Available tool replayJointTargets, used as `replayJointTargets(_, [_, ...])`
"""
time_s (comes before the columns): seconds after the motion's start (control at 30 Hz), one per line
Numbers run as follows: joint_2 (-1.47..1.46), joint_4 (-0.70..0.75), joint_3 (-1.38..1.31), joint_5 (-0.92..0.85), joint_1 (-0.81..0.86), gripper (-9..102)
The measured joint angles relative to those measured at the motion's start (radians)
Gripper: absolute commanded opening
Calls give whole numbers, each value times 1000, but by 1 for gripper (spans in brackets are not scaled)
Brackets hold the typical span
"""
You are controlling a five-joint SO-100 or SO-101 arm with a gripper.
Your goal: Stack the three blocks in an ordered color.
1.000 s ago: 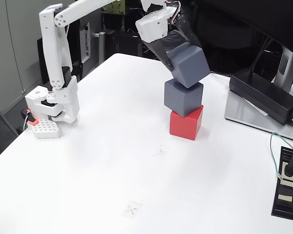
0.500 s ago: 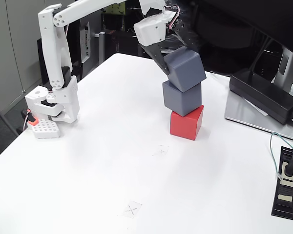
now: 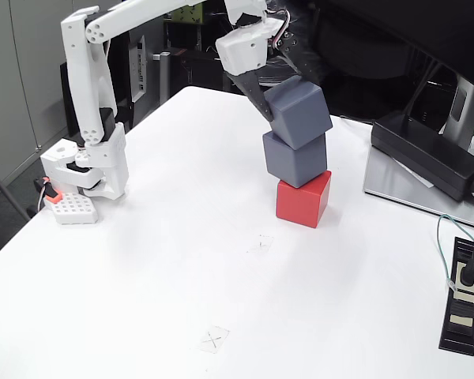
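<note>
In the fixed view a red cube rests on the white table, right of centre. One slate grey cube sits on top of it, turned a little. A second slate grey cube is tilted on top of that one, and my gripper is around it from above and behind, dark fingers along its left and back sides. The white arm reaches in from its base at the left.
A black power adapter lies on a grey plate at the right edge. A black power strip with a cable sits at the lower right. Small taped X marks lie on the table's near half.
The top grey cube has shifted slightly left and settled lower onto the middle grey cube, less tilted than a second ago. The gripper moved with it.
</note>
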Motion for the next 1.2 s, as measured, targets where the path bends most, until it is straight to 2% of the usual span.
replayJointTargets(1.2, [0,0,0,-37,0,29])
